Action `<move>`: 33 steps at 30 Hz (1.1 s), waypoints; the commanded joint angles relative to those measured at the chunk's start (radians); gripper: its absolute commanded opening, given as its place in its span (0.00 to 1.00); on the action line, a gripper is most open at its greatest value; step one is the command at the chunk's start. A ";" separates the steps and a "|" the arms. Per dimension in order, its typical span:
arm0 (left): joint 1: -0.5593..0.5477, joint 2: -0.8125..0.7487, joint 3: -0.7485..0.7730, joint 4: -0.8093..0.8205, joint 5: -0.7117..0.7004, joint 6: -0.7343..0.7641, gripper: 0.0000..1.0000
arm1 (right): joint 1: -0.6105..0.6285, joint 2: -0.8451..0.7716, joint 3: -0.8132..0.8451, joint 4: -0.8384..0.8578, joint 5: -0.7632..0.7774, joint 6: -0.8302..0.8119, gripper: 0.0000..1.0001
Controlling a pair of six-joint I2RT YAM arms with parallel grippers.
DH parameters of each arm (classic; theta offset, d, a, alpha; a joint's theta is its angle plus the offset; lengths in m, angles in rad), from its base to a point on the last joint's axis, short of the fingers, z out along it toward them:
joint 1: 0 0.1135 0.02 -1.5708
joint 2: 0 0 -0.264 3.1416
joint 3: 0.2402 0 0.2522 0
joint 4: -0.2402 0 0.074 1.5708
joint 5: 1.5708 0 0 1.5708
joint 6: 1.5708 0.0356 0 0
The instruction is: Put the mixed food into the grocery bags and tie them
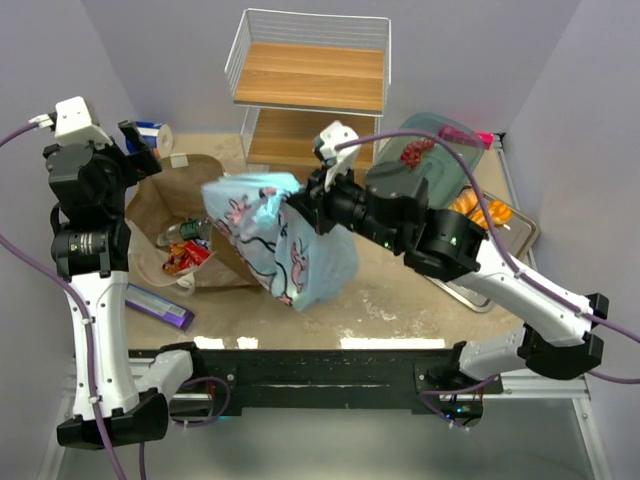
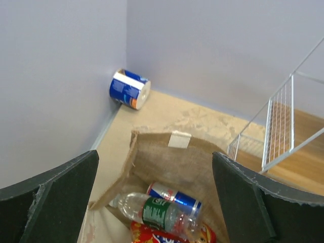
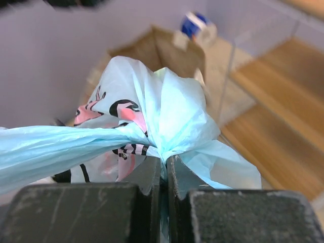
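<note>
- Right wrist view: the right gripper (image 3: 163,169) is pinched tight on the gathered neck of the blue plastic bag (image 3: 167,101). A twisted strand of it stretches sideways, off the left edge of the view.
- From above, the plastic bag hangs lifted, just right of the paper bag.
- The left gripper (image 2: 154,202) hovers over the paper bag's far end with its jaws wide apart and empty. Below it in the bag lie a can (image 2: 174,196), a bottle (image 2: 162,215) and a snack packet (image 2: 167,235).
- For a knot, that strand looks to run off to the side, not toward the free left arm.
</note>
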State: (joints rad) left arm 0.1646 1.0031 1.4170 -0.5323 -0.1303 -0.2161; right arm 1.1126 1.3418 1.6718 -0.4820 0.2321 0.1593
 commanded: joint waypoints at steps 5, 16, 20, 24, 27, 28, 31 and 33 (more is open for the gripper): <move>0.010 0.022 0.180 0.008 -0.058 0.009 1.00 | 0.003 0.313 0.397 0.358 -0.091 0.037 0.00; 0.009 -0.029 0.211 0.106 -0.089 -0.017 1.00 | 0.022 0.761 0.734 0.704 0.016 0.270 0.00; 0.009 -0.008 0.240 0.088 -0.058 -0.002 1.00 | 0.033 0.920 0.885 0.761 0.049 0.266 0.00; 0.009 -0.003 0.240 0.081 -0.057 0.024 1.00 | 0.033 0.950 0.918 0.810 0.090 0.273 0.00; 0.010 -0.001 0.237 0.081 -0.051 0.027 1.00 | 0.033 0.973 0.893 0.881 0.090 0.292 0.00; 0.010 -0.001 0.237 0.081 -0.039 0.023 1.00 | 0.035 0.987 0.917 0.893 0.087 0.296 0.00; 0.010 0.005 0.238 0.075 -0.022 0.018 1.00 | 0.033 1.033 0.974 0.918 0.081 0.299 0.00; 0.009 0.006 0.240 0.072 -0.020 0.021 1.00 | 0.033 1.033 0.970 0.941 0.082 0.290 0.00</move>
State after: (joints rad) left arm 0.1699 1.0077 1.6287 -0.4801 -0.1738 -0.2138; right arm 1.1450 2.3932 2.5542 0.2375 0.2890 0.4309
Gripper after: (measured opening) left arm 0.997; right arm 0.030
